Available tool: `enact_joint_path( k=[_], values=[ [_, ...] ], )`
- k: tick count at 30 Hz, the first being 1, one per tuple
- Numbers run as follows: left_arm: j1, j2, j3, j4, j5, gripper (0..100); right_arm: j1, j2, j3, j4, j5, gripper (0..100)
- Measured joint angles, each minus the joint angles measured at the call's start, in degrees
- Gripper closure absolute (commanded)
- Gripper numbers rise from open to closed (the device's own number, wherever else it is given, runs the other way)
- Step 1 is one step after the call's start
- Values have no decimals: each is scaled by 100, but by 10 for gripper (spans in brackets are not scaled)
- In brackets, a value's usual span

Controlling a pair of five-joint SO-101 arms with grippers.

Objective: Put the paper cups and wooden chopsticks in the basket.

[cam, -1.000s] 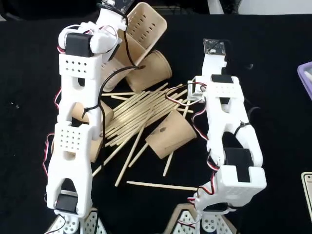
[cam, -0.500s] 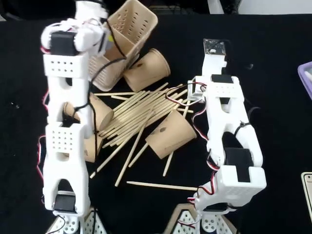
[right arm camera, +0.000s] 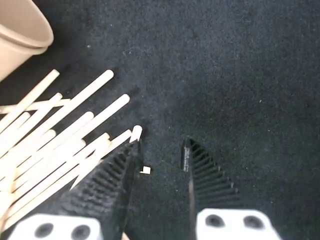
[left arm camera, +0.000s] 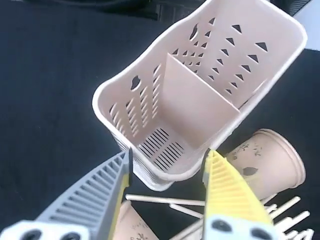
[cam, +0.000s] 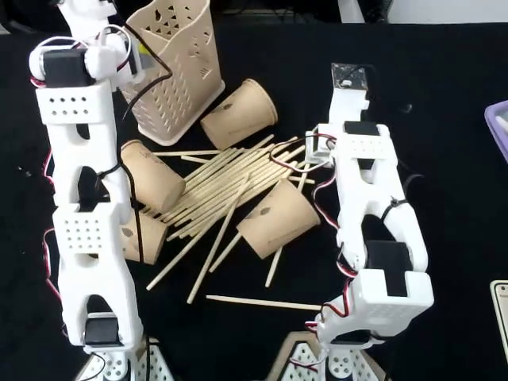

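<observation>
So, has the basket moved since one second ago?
Yes. The basket has shifted left, away from the still right arm, and it stands more upright than before.

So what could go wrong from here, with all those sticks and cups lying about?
The basket stands upright right by the open left gripper; a nudge might topple it. The chopsticks lie in a crossed heap, some under a paper cup, so pulling one could drag others or roll the cup. The basket's divider makes narrow compartments, so a cup may jam.
</observation>
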Motion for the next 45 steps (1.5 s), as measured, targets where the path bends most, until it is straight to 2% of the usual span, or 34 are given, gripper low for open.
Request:
enact_joint_path(
  k=[13,25,33,39,41,44,45],
  values=[
    [0,-35,44,9,923,760,0,0,0,0,0,858],
    [-18,-18,-413,35,993,762,0,0,0,0,0,858],
    [-18,-18,88,35,1029,761,0,0,0,0,0,858],
    [-18,-18,695,35,1530,766,0,0,0,0,0,858],
    [79,-18,932,35,1556,803,0,0,0,0,0,858],
    [343,-18,1046,26,1415,966,0,0,0,0,0,858],
    [404,-18,1046,26,1257,977,0,0,0,0,0,858]
  ],
)
